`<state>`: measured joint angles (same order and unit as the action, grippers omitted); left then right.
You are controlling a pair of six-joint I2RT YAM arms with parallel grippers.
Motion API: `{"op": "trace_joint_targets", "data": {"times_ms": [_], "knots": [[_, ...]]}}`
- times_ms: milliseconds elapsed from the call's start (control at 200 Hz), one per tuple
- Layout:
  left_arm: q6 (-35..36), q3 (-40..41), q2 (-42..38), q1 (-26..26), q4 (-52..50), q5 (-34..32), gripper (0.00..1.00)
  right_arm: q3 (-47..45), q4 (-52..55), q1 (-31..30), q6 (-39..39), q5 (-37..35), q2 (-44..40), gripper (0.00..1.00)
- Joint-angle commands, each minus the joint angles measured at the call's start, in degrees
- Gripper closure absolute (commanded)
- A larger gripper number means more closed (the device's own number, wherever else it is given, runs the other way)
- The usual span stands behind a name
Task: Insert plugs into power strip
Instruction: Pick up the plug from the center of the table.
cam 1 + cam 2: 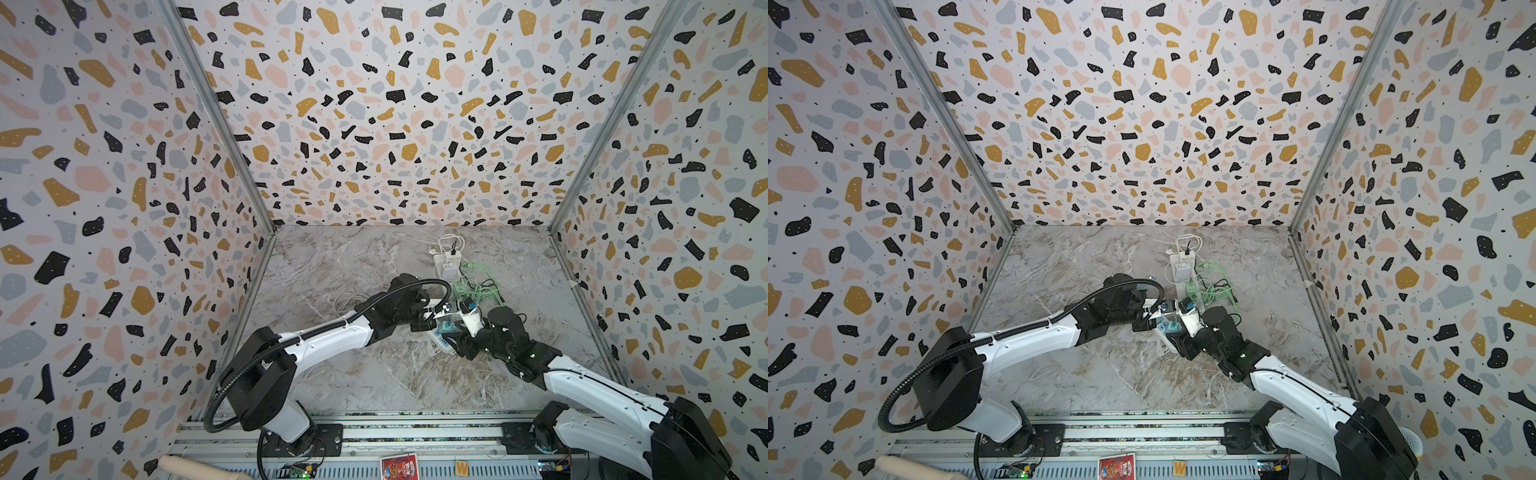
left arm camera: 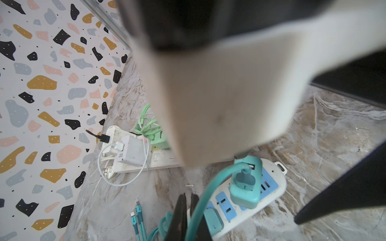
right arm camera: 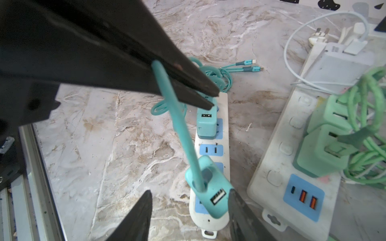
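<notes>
Two power strips on the marble table point(image 3: 125, 135): the near power strip point(image 3: 226, 133) with blue sockets, and beside it the far strip point(image 3: 277, 158), whose blue panel point(image 3: 304, 197) shows two orange USB ports and one dark one. Five plugs in all. Two are teal, two mint, one white. The seated teal plug point(image 3: 206, 125) stands upright in the near strip; the tilted teal plug point(image 3: 219, 187) leans over the sockets at that strip's end, prongs hidden. The left gripper point(image 3: 214, 99) is clamped on the teal cable point(image 3: 181, 129) running up from it. The right gripper point(image 3: 190, 191) is spread around the tilted plug, one finger touching, one apart. The mint plugs point(image 3: 328, 116) point(image 3: 321, 154) and the white charger point(image 3: 336, 66) sit on the far strip; the charger's grey print is too small to read. On the front rail there's an orange "W" tile point(image 1: 461, 468) by a red card point(image 1: 399, 467).
</notes>
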<state>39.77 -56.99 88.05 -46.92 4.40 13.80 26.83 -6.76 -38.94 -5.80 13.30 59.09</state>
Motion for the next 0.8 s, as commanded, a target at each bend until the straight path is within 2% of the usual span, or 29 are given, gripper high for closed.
{"op": "trace_joint_targets", "data": {"times_ms": [0,420,796], "knots": [[-0.43,0.48,-2.13,0.46,2.89,2.25,1.0,2.83,-1.67,-0.41,2.71,1.01,1.07,0.42],[-0.45,1.42,-3.39,1.41,2.35,5.66,1.0,4.07,-4.54,-0.05,6.01,5.0,5.15,0.43],[-2.41,1.88,-4.39,3.9,4.07,11.62,1.0,2.94,-6.4,0.0,6.53,9.1,6.43,0.47]]}}
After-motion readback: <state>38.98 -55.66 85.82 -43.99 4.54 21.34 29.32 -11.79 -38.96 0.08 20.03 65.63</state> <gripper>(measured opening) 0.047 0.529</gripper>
